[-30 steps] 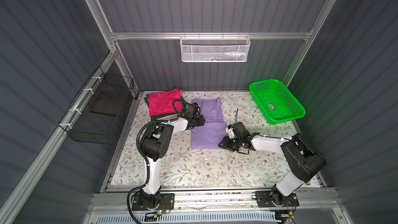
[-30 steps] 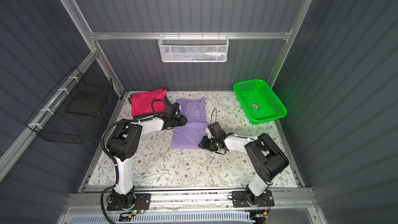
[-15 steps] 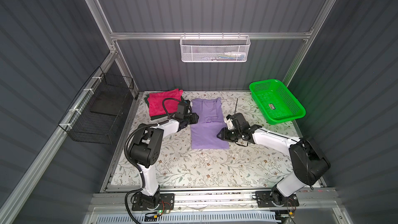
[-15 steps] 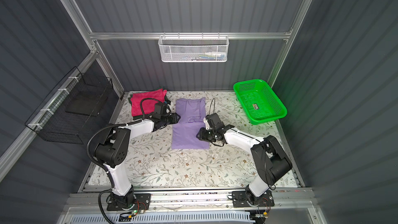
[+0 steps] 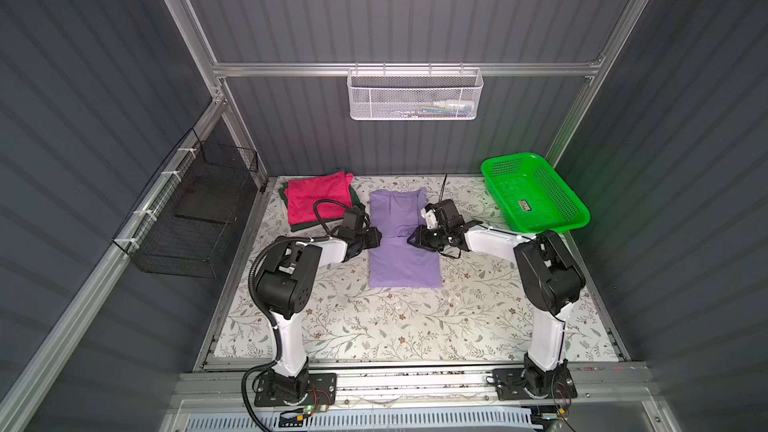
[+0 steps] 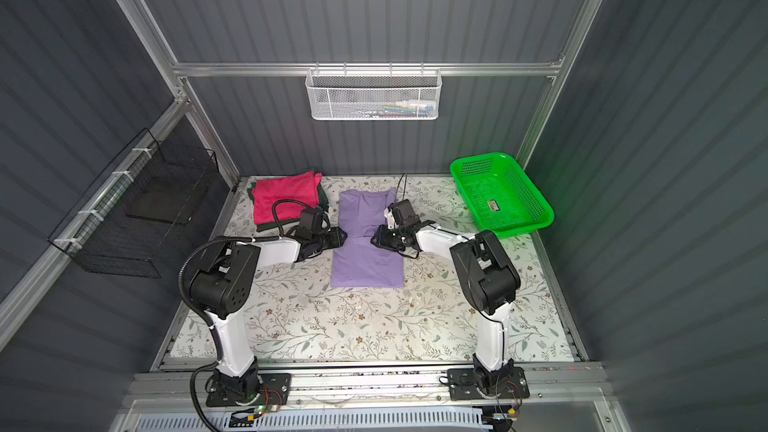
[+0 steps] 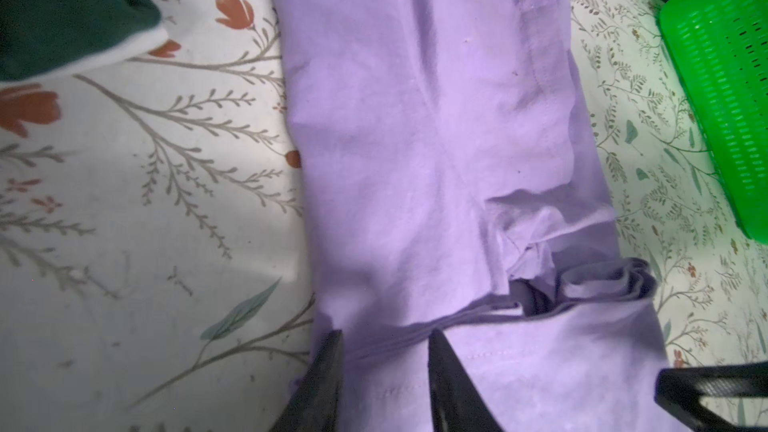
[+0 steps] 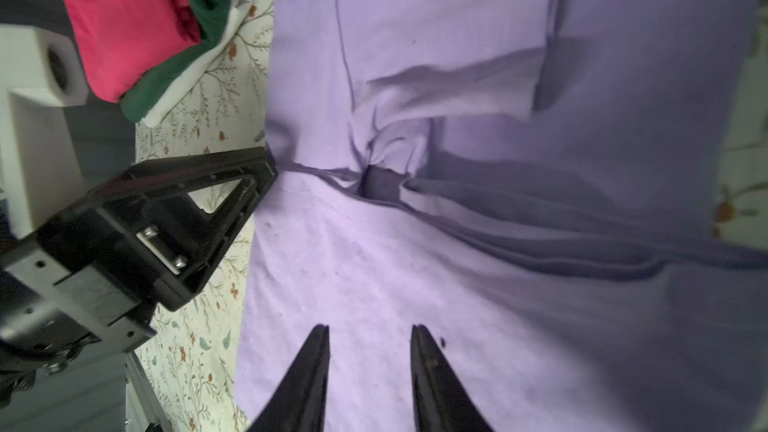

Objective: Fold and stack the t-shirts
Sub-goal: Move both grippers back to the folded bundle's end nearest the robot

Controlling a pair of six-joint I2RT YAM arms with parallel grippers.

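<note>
I have both white-and-black arms stretched low toward the centre of both top views. The black left gripper (image 5: 374, 238) and black right gripper (image 5: 414, 238) face each other, near together, each with jaws partly apart.

The lavender-purple t-shirt (image 5: 403, 259) showed plain, unprinted cloth. The magenta-pink t-shirt (image 5: 316, 201) sat on a dark green t-shirt (image 7: 70, 6) edged below in white, perhaps another layer. The counter (image 5: 374, 326) bore a cream print of grey-green sprigs and rust blossoms. The basket (image 5: 511, 157) was bright green, and the left end effector (image 7: 384, 351) and right end effector (image 8: 370, 342) were black.
</note>
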